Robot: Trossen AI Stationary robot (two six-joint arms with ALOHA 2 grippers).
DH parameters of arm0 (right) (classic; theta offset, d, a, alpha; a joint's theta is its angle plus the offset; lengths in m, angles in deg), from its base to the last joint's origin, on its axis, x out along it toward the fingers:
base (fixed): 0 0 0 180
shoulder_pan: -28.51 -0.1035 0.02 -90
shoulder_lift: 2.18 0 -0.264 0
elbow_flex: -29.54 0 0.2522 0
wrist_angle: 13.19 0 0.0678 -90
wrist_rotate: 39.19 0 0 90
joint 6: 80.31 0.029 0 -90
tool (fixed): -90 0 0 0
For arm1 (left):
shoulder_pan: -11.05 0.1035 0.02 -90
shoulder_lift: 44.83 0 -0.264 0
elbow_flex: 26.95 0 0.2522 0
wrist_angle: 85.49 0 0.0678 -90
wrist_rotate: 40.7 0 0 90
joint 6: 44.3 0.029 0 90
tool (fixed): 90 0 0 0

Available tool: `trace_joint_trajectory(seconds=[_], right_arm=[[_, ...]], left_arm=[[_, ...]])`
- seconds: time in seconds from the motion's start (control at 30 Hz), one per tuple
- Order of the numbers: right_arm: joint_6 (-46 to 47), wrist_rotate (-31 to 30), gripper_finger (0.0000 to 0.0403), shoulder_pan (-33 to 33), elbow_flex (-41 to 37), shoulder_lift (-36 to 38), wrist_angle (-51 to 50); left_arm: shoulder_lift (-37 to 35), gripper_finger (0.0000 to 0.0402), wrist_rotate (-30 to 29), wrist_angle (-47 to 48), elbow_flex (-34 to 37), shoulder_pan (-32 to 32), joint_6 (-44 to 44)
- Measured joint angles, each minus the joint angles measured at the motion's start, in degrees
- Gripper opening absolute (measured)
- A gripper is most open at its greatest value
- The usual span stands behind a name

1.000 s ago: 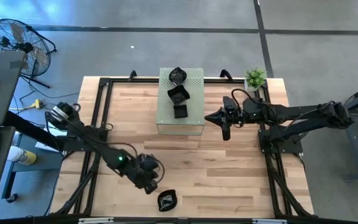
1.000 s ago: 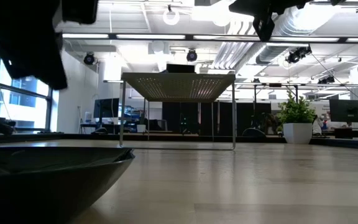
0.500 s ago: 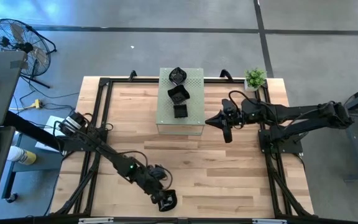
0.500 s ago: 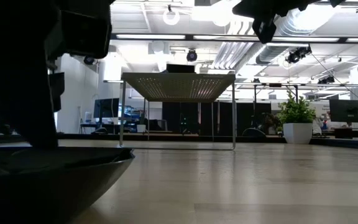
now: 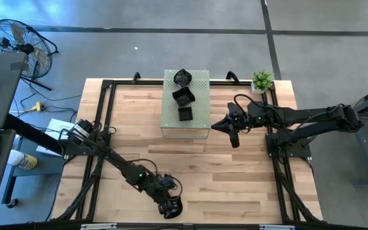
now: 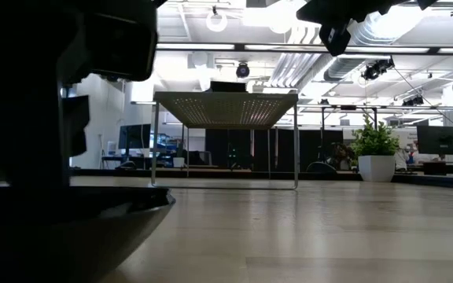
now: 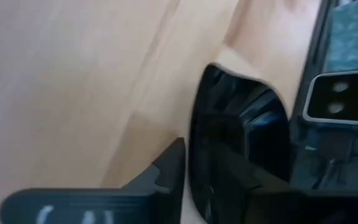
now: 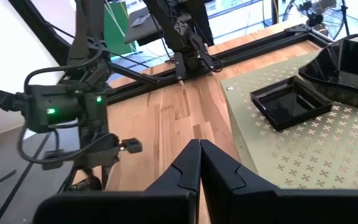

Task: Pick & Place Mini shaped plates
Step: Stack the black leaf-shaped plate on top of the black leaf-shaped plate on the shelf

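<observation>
Glossy black, one mini plate (image 5: pixel 173 205) lies at the near edge of the wooden bench (image 5: pixel 235 172), left of its middle, and the left hand (image 5: pixel 168 206) is down right on it. From the left wrist, the dish (image 7: pixel 229 149) sits between that hand's dark fingers (image 7: pixel 166 168), one finger outside its rim and the other over its hollow, so the hand is parted around the rim; whether it already squeezes the plate cannot be told. In the low view the same plate (image 6: pixel 69 228) fills the near left corner with the arm's bulk above it. Three more black plates (image 5: pixel 184 96) rest in a row on the pale green box (image 5: pixel 200 108) at the far middle of the bench. The right hand (image 5: pixel 234 135) hangs in the air just right of that box, its fingers (image 8: pixel 191 168) pressed together and holding nothing.
</observation>
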Motion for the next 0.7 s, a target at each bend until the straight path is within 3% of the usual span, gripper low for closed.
trace_joint_trajectory(seconds=[0.2,0.43,0.7], right_arm=[[-0.2,0.2,0.0002,0.0,0.0,0.0,0.0],[-0.5,0.3,0.0002,0.0,0.0,0.0,-0.1],[-1.8,1.5,0.0002,0.0,0.0,0.0,-0.2]], left_arm=[[-0.1,0.0005,0.8,0.4,-0.3,0.0,0.1],[-3.8,0.0002,1.7,1.1,-0.3,0.1,0.5],[-17.1,0.0001,-2.1,4.1,-0.3,4.2,1.6]])
